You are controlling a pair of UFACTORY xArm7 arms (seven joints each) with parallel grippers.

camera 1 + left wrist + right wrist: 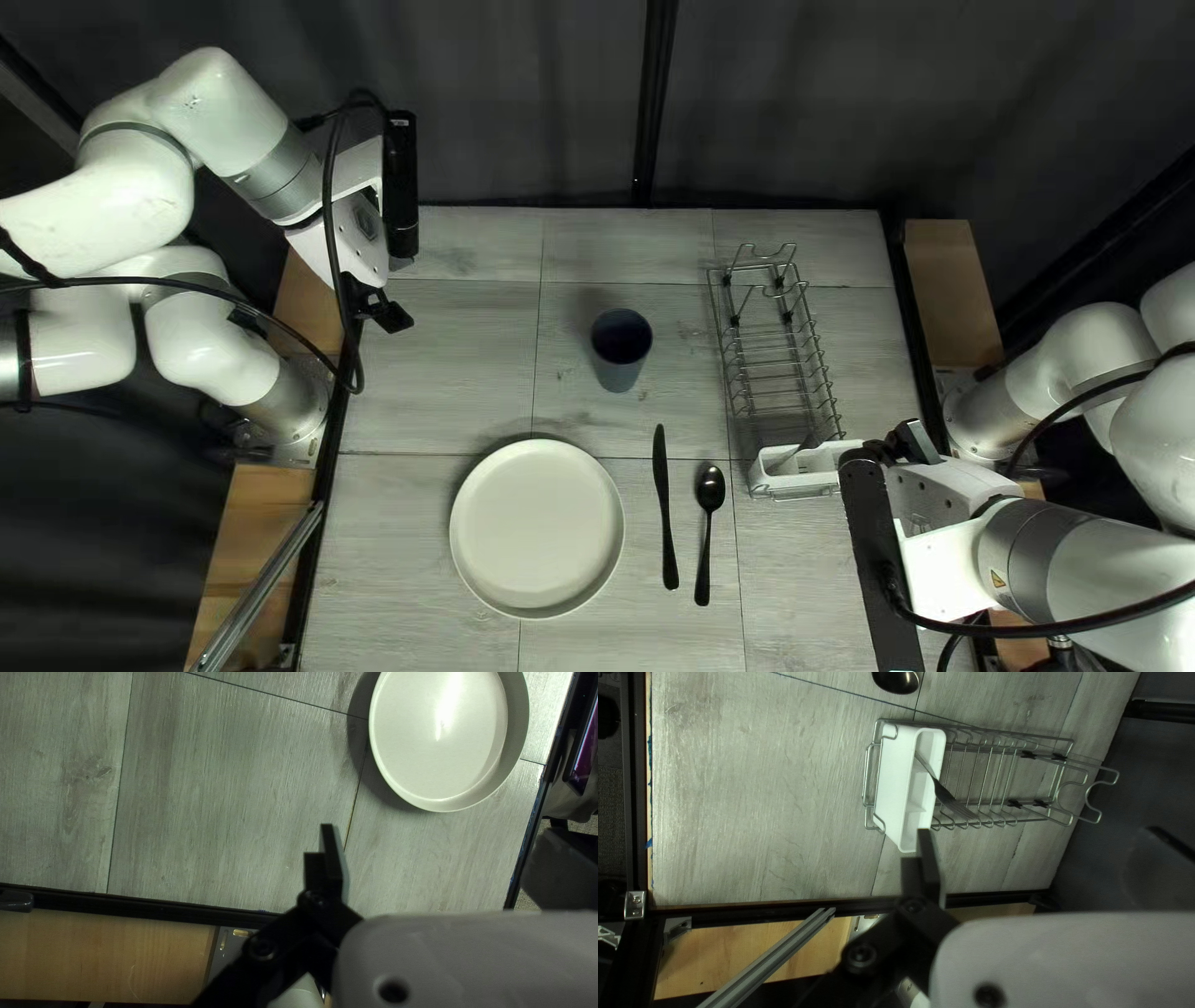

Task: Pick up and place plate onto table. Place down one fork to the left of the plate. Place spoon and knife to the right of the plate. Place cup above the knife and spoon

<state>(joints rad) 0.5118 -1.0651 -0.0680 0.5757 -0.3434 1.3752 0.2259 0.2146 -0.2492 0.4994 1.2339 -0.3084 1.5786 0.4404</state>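
Nearest the lens, the plate (537, 527) lies flat on the desk (420, 392) and anchors the setting. At its 3 o'clock, the knife (665, 509) and spoon (708, 532) lie parallel, handles toward the near edge, apart from each other and from the plate. The 9 o'clock side is bare, evidently reserved for the fork (945, 795). This is not yet placed: its handle sits in the white caddy (896, 779) and its tines rest on the wire rack (999, 784). Aimed at that caddy, the right arm's fingers (927, 858) are spread wide and hold nothing, probably ready to fetch the fork. Upright at 11 o'clock of the knife stands the cup (621, 347). At the plate's 10 o'clock the left arm's fingers (331, 858), likewise wide and empty, hover clear of the setting.
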